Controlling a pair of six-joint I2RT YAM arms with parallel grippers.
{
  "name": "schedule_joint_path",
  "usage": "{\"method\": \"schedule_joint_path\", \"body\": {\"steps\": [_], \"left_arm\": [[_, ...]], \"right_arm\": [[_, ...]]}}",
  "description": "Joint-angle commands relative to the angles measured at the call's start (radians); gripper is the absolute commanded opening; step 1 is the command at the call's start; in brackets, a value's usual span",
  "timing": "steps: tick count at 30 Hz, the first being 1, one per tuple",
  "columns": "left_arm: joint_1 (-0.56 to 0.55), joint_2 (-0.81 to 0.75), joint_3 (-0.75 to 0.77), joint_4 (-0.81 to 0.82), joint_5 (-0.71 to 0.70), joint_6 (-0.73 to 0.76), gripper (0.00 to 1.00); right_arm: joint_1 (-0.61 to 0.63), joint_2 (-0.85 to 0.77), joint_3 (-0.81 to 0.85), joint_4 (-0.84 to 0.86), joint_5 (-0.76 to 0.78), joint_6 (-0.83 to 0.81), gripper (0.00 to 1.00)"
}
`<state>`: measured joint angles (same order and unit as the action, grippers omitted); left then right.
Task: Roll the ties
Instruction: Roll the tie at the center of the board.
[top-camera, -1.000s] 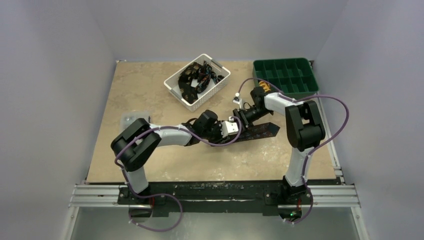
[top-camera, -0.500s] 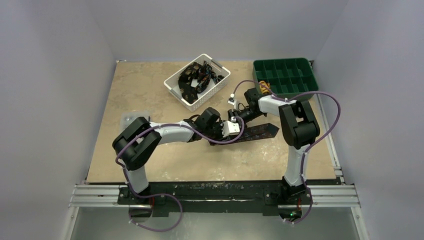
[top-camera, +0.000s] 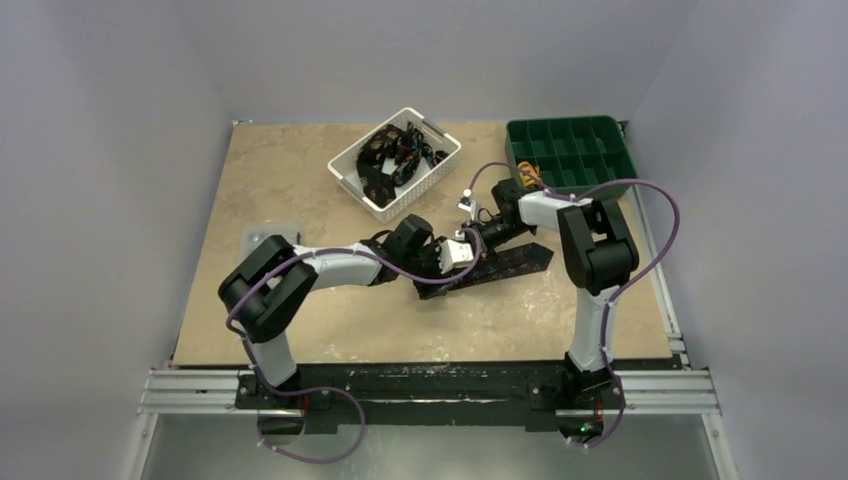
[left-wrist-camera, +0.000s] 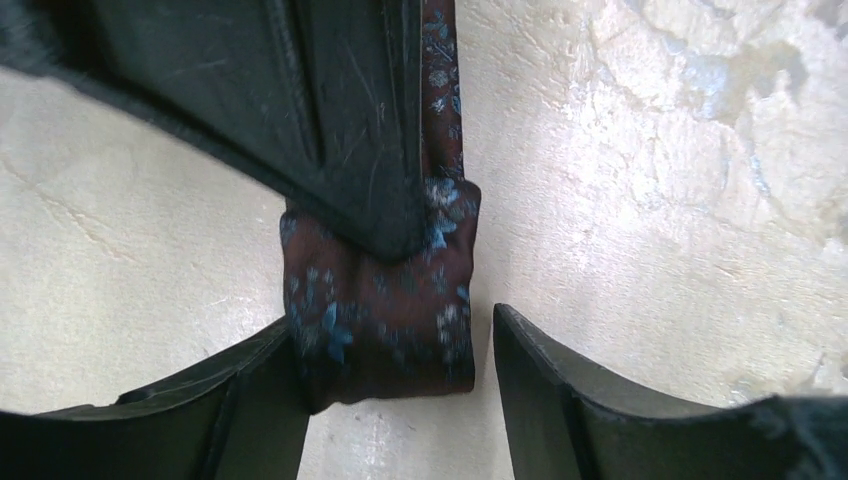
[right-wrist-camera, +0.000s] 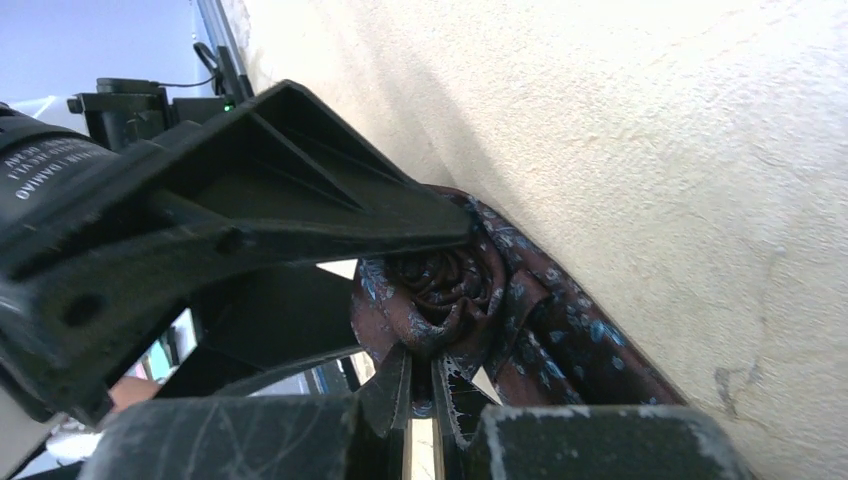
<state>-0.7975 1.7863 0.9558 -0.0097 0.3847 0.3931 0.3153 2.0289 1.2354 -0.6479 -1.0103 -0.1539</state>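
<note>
Change: your right gripper (right-wrist-camera: 422, 372) has closed beside the left gripper (left-wrist-camera: 392, 330); the left jaws have widened.
Tie: dark brown fabric necktie with pale blue marks (right-wrist-camera: 440, 285), rolled end on the beige mottled tabletop (top-camera: 290, 190), tail flat toward the right.
Left tool: open, fingers (left-wrist-camera: 250, 400) straddling the roll, one touching.
Right tool: pinched shut on the roll's edge.

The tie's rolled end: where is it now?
The roll lies right of the table centre in the top view, near the white basket, between the left end effector's fingers.
</note>
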Motion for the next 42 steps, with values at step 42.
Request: {"method": "schedule_joint_path", "body": {"steps": [42], "left_arm": [[-0.016, 0.134, 0.010, 0.341, 0.011, -0.179, 0.38]], "right_arm": [[-0.045, 0.055, -0.038, 0.008, 0.350, -0.037, 0.00]]}}
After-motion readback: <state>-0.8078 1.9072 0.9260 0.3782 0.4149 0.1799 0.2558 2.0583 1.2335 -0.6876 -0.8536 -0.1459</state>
